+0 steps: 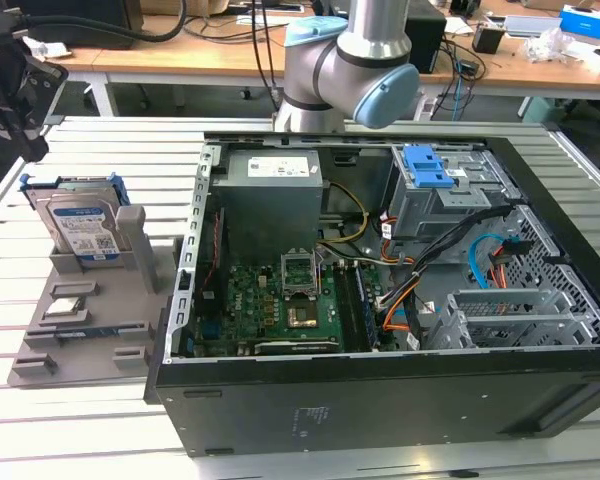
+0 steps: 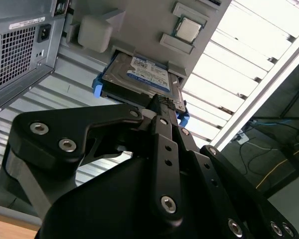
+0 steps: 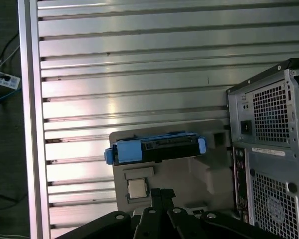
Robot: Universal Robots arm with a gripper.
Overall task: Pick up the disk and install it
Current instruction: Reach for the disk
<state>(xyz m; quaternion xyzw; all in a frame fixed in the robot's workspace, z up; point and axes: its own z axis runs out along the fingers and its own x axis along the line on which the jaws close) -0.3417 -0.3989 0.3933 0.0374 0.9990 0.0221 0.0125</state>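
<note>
The disk, a silver drive with a white-and-blue label in a blue carrier frame, stands on edge in a slot of the grey holder at the exterior view's left. My gripper hangs above and behind it, apart from it, near the table's far left corner. In the first wrist view the disk lies beyond the gripper, whose fingers are shut side by side with nothing between them. The second wrist view has the disk just past the gripper.
An open computer case lies on the slatted metal table, right of the holder, with a drive bay bearing a blue latch at its far side. A small square silver chip sits in the holder near the disk.
</note>
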